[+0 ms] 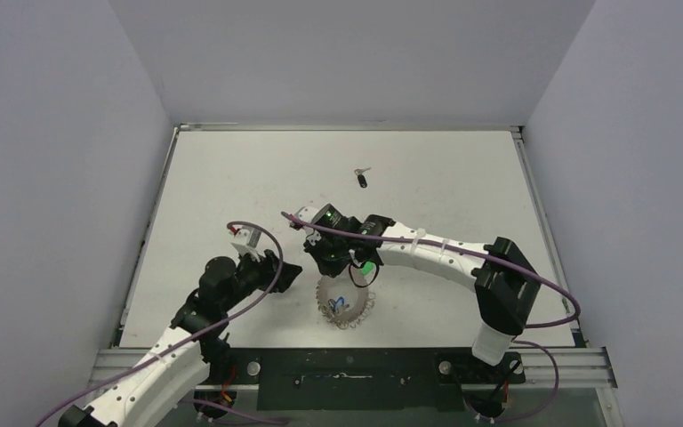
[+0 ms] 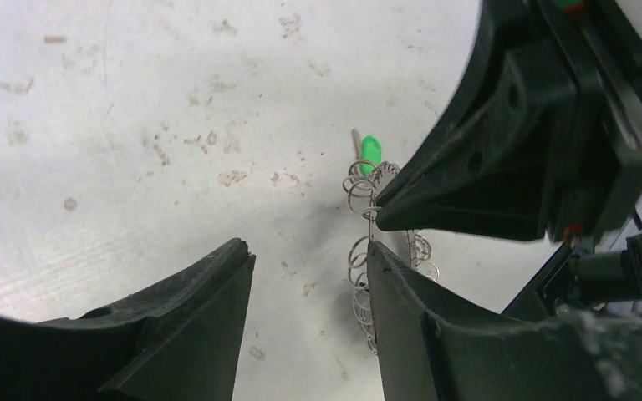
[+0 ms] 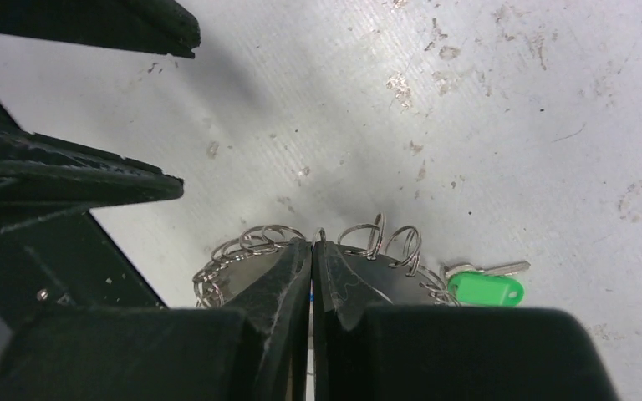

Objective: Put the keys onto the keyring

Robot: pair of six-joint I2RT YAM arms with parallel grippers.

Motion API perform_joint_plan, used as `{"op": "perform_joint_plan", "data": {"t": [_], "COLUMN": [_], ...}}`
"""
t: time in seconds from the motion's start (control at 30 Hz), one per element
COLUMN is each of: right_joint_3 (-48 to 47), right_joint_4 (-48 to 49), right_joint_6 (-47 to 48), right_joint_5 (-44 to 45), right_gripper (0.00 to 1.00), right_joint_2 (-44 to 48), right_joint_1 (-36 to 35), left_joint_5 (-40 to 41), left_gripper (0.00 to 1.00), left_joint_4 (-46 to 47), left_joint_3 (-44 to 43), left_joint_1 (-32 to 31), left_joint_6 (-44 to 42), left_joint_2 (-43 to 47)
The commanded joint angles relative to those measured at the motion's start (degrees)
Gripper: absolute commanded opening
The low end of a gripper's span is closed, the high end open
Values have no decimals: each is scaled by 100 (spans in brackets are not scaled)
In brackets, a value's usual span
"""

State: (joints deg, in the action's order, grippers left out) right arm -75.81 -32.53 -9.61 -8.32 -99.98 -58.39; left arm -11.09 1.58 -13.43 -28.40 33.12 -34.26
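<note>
The keyring [image 1: 349, 307], a round silvery ring with a looped rim, lies near the arms. My right gripper [image 1: 336, 271] points down at its far edge. In the right wrist view it [image 3: 313, 244] is shut on the keyring [image 3: 251, 244], pinching a loop of the rim. My left gripper [image 1: 292, 274] is just left of the ring. In the left wrist view it [image 2: 305, 251] is open with nothing between its fingers, and the keyring [image 2: 358, 255] hangs close by its right finger [image 2: 410, 292]. A small black-headed key [image 1: 361, 179] lies alone farther up the table.
A green-headed key sits at the ring's far right edge [image 1: 367, 265] [image 3: 485, 289] [image 2: 370, 149]. A blue-headed key [image 1: 338, 304] lies inside the ring. The right gripper's fingers [image 2: 468, 184] crowd the left wrist view. Grey walls enclose the scuffed white table [image 1: 231, 178].
</note>
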Motion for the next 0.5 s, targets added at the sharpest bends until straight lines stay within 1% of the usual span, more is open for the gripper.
{"op": "perform_joint_plan", "data": {"t": [0.0, 0.1, 0.2, 0.3, 0.4, 0.47], "right_joint_3": [202, 321, 339, 314, 282, 263], "right_joint_4": [223, 129, -38, -225, -392, -491], "right_joint_6": [325, 509, 688, 858, 917, 1125], "right_joint_5": [-1246, -1874, -2411, -2700, -2857, -2936], "right_gripper": [0, 0, 0, 0, 0, 0], "right_joint_2": [502, 702, 878, 1030, 1124, 1183], "right_joint_1": [380, 577, 671, 702, 725, 737], "left_joint_5": [-428, -794, -1204, -1482, -1668, -1794], "left_gripper": [50, 47, 46, 45, 45, 45], "left_joint_4": [1237, 2003, 2607, 2920, 3050, 3120], "left_joint_3": [420, 747, 889, 838, 639, 524], "left_joint_1": [-38, -55, -96, -206, -431, -657], "left_joint_6": [-879, -1031, -1229, -1487, -1947, -2357], "left_joint_2": [645, 903, 858, 531, 92, -173]}}
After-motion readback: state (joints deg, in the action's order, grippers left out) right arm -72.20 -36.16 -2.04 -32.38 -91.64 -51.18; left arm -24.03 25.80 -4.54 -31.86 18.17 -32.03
